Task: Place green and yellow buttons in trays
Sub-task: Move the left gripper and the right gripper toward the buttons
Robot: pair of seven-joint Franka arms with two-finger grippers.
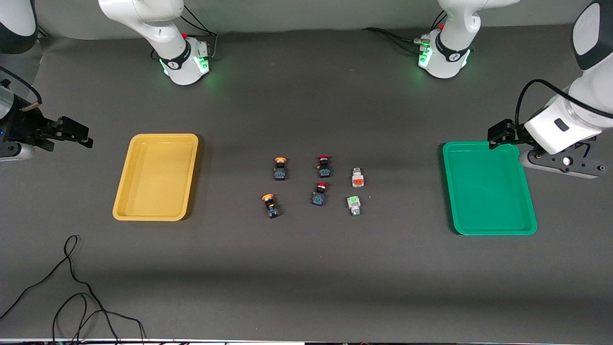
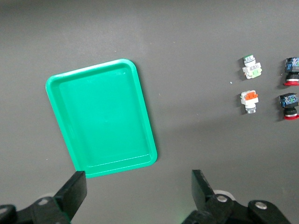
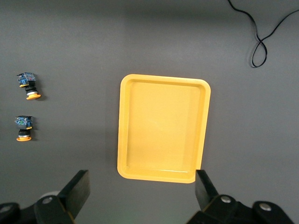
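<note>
**Both claws wide open and empty, six switches on the table between two trays**

The left gripper (image 1: 501, 134) hangs in the air over the rim of the green tray (image 1: 488, 191), at the tray's one o'clock corner as seen from the front camera. Its two fingers (image 2: 74, 189) stand far apart, fully released, and they hold nothing and touch nothing. The right gripper (image 1: 76, 134) is over the bare table, at about ten o'clock from the yellow tray (image 1: 158, 182) and apart from it. Its fingers (image 3: 79, 186) are spread just as wide, and between them there is nothing.

Both trays lie flat with nothing inside. The yellow one is toward the right arm's end of the table and the green one toward the left arm's end.

Between the trays, well apart from both grippers, six small switches lie in three pairs. From the left gripper they are at about eight o'clock, and from the right gripper at about four o'clock.

- The two yellow-capped switches (image 1: 280, 168) (image 1: 270, 205) are the pair closest to the yellow tray.
- The two red-capped switches (image 1: 324, 166) (image 1: 320, 193) are the middle pair.
- The white switch with the orange-red face (image 1: 357, 178) and the white switch with the green face (image 1: 354, 205) are the pair closest to the green tray. The green-faced one is nearer to the front camera.

No switch touches another.

The table (image 1: 306, 268) has a dark grey matte cover. A thin black cable (image 1: 72, 287) lies in loops on it at seven o'clock from the yellow tray. Green lights glow on both arm bases (image 1: 184, 60) (image 1: 443, 55).
</note>
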